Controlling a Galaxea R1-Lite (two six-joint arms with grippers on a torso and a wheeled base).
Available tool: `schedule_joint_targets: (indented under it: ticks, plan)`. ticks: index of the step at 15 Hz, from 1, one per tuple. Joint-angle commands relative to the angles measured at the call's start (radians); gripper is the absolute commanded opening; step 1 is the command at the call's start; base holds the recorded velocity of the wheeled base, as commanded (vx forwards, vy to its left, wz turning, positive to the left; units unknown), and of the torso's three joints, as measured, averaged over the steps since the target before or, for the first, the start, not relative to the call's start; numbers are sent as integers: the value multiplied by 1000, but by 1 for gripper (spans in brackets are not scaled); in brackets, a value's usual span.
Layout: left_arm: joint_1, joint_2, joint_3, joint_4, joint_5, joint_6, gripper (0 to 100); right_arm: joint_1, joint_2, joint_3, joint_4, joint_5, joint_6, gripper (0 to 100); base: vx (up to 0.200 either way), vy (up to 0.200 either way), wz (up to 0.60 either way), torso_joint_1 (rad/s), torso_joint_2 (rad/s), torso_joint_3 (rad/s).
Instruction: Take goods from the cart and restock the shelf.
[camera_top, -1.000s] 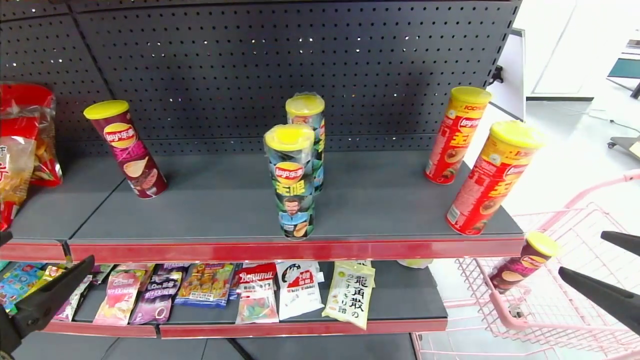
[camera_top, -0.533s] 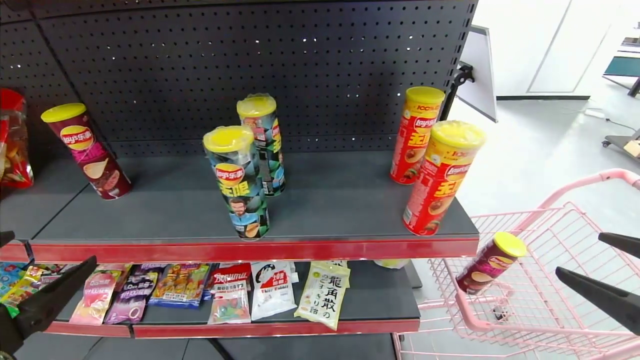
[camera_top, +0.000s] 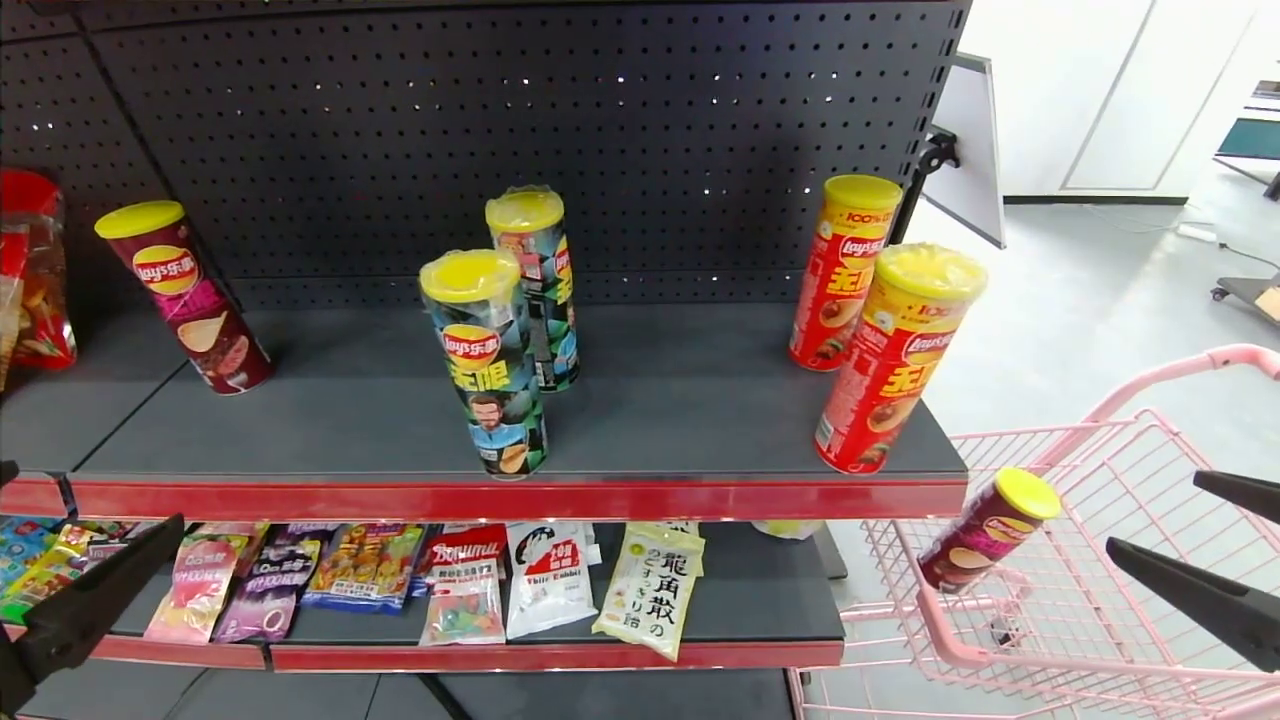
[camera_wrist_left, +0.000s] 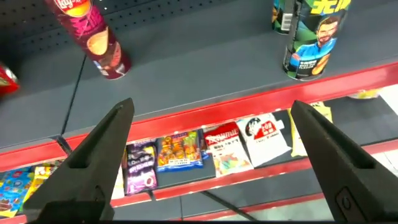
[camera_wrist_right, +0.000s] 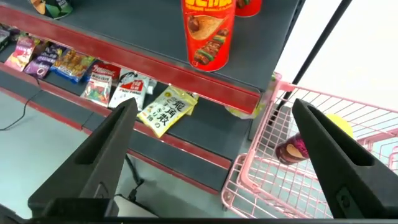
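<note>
Nothing on the shelf moves
Left gripper (camera_wrist_left: 211, 106) and right gripper (camera_wrist_right: 214, 103) keep fingers apart; purple can (camera_top: 988, 530) stays in pink cart (camera_top: 1160, 380); camera shifts slightly.

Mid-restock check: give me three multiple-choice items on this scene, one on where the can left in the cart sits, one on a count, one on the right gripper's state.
1. Where is the maroon can not yet shelved?
A. in the pink cart
B. in a box
C. on a table

2. How many red cans stand on the upper shelf?
A. one
B. two
C. four

3. The right gripper is:
A. shut on a can
B. shut on a bag
C. open and empty

Answers:
1 A, it sits tilted inside the cart's wire basket.
2 B, one stands at the front edge and one behind it.
3 C, its fingers are spread with nothing between them.
</note>
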Motion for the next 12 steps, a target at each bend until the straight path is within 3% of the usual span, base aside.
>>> schedule_joint_targets:
  ticks: [1, 6, 9, 12]
  plan:
    - [-1, -26, 10, 2, -1, 8, 100, 0, -4, 6, -1, 0, -3, 100, 0, 0, 0, 0, 0, 0]
    - [1, -110, 46, 46, 7, 29, 100, -2, 3, 11, -2, 0, -20, 100, 0, 0, 0, 0, 0, 0]
    - [1, -110, 46, 46, 7, 37, 100, 0, 4, 11, -4, 0, -20, 100, -200, 0, 0, 7, 5, 1]
    - [1, -108, 46, 46, 5, 37, 100, 0, 4, 12, -1, 0, -20, 100, 0, 0, 0, 0, 0, 0]
